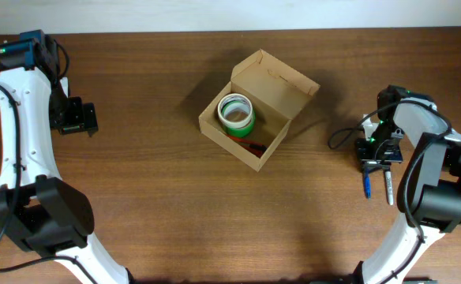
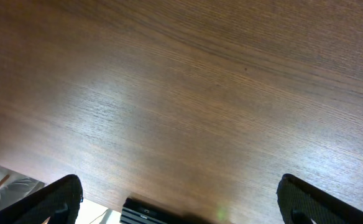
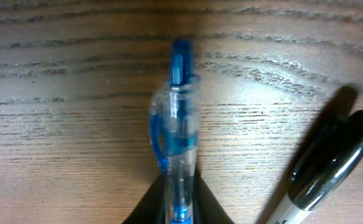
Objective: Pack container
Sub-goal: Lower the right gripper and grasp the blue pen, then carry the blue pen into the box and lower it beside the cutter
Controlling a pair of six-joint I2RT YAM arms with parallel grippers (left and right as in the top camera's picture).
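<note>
Gripping blue pen [image 3: 178, 124] with right end effector [image 3: 178, 213]: seen from right wrist with dark fingertips [image 3: 145, 214] pressed against both sides of the clear barrel, so logged as closed on the pen. Found pen lying flat on worktop [image 3: 57, 74], clip and plunger end pointing away from the fingers, not lifted as far as can be told. Noted black marker [image 3: 330, 162] just beside pen, on its right in the wrist view, apart from the fingers. Located same pair in overhead view near right edge of worktop, well apart from container [image 1: 266, 125]. Placed container at middle of worktop, set diagonally, hinged lid [image 1: 282, 79] folded back and open. Counted inside it a green-and-white tape roll [image 1: 236, 113] lying flat, plus a small red-and-dark item [image 1: 250, 146] along the near wall, too small to identify. Recorded left end effector [image 2: 178, 193] as wide open, holding nothing, hovering over bare wood at far left, well apart from container. Judged step in hand: pick-up of pen for packing, with container part-filled and marker not yet packed. Next move, by estimate: lift straight up without dragging against marker, carry leftward over the open top, lower into free space beside tape roll, clear of the raised lid, then release. Watching for swivel of thin round barrel in a tip-only pinch.
</note>
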